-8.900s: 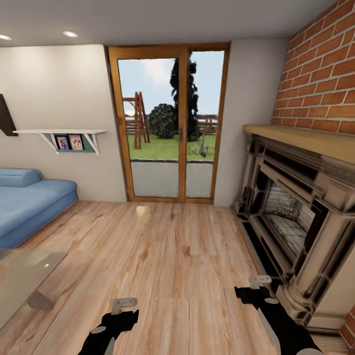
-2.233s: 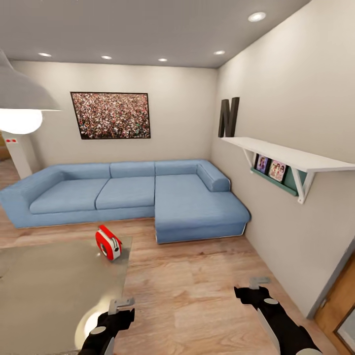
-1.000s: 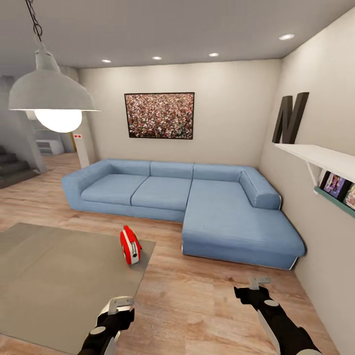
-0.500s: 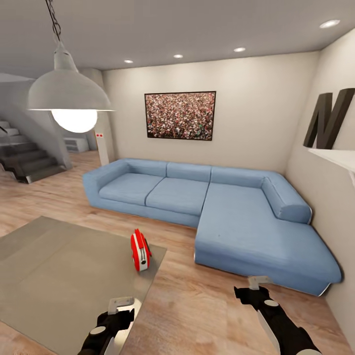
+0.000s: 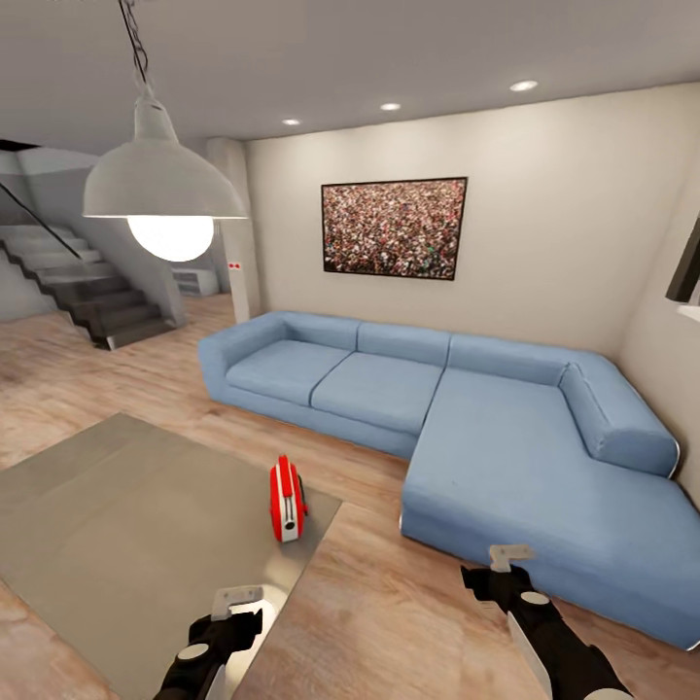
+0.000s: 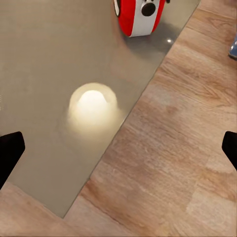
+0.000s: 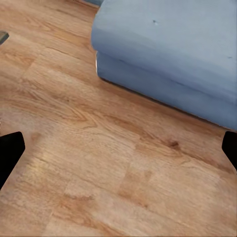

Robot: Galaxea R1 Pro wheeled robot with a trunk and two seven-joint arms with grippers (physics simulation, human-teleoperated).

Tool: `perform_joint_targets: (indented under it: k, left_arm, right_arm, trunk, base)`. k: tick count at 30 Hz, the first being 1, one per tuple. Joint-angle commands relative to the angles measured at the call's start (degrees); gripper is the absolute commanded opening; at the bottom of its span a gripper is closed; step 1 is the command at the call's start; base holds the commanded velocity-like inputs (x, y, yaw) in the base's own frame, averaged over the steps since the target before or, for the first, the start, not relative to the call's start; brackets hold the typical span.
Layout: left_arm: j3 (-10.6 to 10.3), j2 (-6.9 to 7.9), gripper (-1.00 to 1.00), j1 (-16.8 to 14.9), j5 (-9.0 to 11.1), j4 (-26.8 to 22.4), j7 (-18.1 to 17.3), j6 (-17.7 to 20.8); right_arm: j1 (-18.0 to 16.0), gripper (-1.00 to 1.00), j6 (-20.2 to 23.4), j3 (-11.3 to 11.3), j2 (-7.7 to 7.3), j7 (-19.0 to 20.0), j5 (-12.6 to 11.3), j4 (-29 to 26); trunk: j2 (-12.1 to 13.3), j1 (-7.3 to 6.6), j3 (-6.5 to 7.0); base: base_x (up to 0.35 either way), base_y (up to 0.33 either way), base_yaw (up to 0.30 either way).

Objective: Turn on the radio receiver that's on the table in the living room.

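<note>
One red radio receiver [image 5: 287, 500] upright near table [image 5: 117, 525] corner, both hands [image 6: 118, 148] [image 7: 118, 148] seemingly wide, empty

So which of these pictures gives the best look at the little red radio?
The left wrist view: the radio is close, its round dial facing the camera, though its top is cut off. The head view shows it whole but edge-on on the table.

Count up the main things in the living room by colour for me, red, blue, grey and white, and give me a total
Red: 1, the small red retro radio
Blue: 1, the blue sectional sofa
Grey: 1, the low table with the grey glossy top
White: 1, the white dome pendant lamp
Total: 4
</note>
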Motion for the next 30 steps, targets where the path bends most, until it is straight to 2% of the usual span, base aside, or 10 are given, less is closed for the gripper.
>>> perform_joint_targets:
  k: [1,8,11,14,30]
  left_arm:
    - [0.00,0.00,1.00,0.00,0.02,0.00,0.00,0.00]
    - [0.11,0.05,1.00,-0.02,0.09,0.00,0.01,-1.00]
    - [0.00,0.03,1.00,0.01,-0.08,0.00,-0.04,-3.43]
    - [-0.06,-0.05,1.00,0.01,0.00,0.02,-0.10,-4.19]
    - [-0.10,-0.18,1.00,0.01,0.16,1.94,-0.65,-4.56]
  right_arm:
    - [0.00,1.00,0.00,0.00,0.00,0.00,0.00,0.01]
    - [0.00,1.00,-0.02,0.00,0.00,0.00,0.00,-0.05]
    - [0.01,1.00,-0.06,0.00,0.00,0.00,0.00,-0.03]
    - [0.03,1.00,-0.08,0.00,0.00,0.00,0.00,-0.04]
    - [0.04,1.00,-0.09,0.00,0.00,0.00,0.01,-0.01]
  trunk:
    - [0.00,0.00,0.00]
    - [0.00,0.00,0.00]
    - [0.00,0.00,0.00]
    - [0.00,0.00,0.00]
    - [0.00,0.00,0.00]
  base:
    - [0.195,-0.238,0.265]
    - [0.212,-0.144,0.196]
    - [0.042,-0.017,0.026]
    - [0.013,-0.005,0.008]
    - [0.001,0.003,0.001]
